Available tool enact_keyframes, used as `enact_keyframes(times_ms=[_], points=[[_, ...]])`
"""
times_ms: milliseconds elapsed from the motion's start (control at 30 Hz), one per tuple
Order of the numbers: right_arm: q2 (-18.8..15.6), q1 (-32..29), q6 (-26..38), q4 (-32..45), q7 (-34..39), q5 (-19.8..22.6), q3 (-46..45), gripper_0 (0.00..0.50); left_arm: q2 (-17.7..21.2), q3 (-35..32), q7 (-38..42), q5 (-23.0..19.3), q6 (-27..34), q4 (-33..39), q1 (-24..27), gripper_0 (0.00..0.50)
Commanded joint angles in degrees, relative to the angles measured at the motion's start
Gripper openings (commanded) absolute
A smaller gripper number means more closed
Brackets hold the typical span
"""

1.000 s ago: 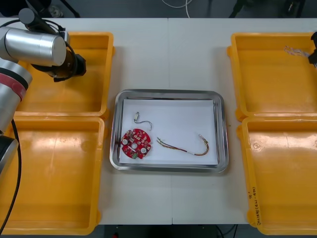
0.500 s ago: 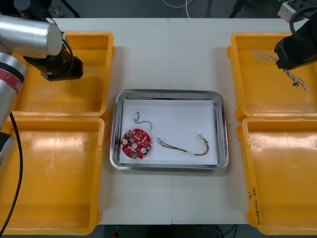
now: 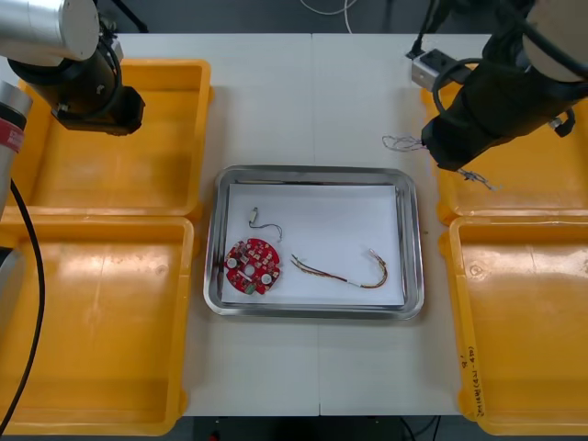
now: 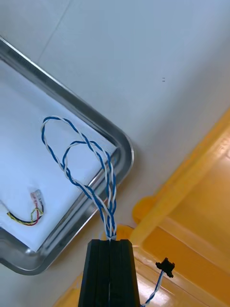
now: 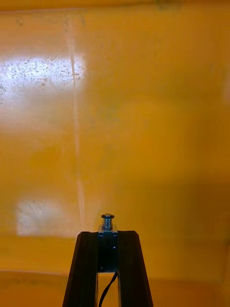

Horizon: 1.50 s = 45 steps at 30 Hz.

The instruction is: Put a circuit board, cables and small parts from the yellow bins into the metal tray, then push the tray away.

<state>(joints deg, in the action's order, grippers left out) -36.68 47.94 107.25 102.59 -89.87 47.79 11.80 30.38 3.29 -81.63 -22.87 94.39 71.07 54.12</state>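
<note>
My right gripper [image 4: 110,245] is shut on the twisted blue and white cable [image 4: 82,158]. The cable's loops hang over the metal tray's [image 3: 312,172] far right corner, and its black-tipped tail [image 4: 164,265] trails over the far right yellow bin [image 3: 514,188]. In the front view the cable's loops [image 3: 401,142] stick out left of the right arm [image 3: 487,119]. My left gripper [image 5: 108,236] is shut on a small metal part [image 5: 107,222] above the floor of the far left yellow bin [image 3: 165,175]. In the tray lie a round red circuit board [image 3: 253,267], a red and yellow cable [image 3: 344,273] and a short pale cable [image 3: 260,220].
Near yellow bins stand at the left [image 3: 101,367] and right [image 3: 524,349] of the tray. Bare table [image 3: 317,101] lies beyond the tray and in front of it. The left arm [image 3: 87,92] hangs over the far left bin.
My right arm has swung left from the far right bin to the tray's far right corner, carrying the blue and white cable. The left arm has shifted slightly over its bin.
</note>
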Motion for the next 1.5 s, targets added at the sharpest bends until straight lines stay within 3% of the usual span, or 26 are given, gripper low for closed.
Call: enact_keyframes(times_ms=[33, 267, 400, 833, 1267, 1500], points=[[3.81, 4.00, -0.55, 1.65, -2.68, -1.47, 4.99, 0.000, 1.26, -1.35, -4.67, 0.54, 5.45, 8.30, -1.65, 0.000], [7.15, 5.41, -1.60, 1.21, -4.96, -2.35, 8.50, 0.000, -0.94, -1.35, -4.15, 0.72, 10.81, 16.30, -3.41, 0.000], [8.91, 5.67, -5.12, -1.17, -12.78, -2.88, 10.17, 0.000, -3.14, -1.35, -3.80, 0.98, 15.56, 22.80, -4.64, 0.000], [10.31, 5.58, -8.99, -5.74, -24.56, -7.89, 17.47, 0.000, -6.74, 0.67, -1.51, 0.01, 15.61, 35.11, -8.06, 0.000], [12.16, 1.36, -15.75, -7.58, -25.44, -14.13, 22.48, 0.000, -7.88, 4.89, 7.10, -2.62, 15.61, 40.64, -9.91, 0.000], [13.12, 1.10, -18.13, -9.60, -25.70, -14.65, 22.65, 0.000, -7.88, 6.29, 8.95, -3.06, 15.61, 41.17, -10.17, 0.001]])
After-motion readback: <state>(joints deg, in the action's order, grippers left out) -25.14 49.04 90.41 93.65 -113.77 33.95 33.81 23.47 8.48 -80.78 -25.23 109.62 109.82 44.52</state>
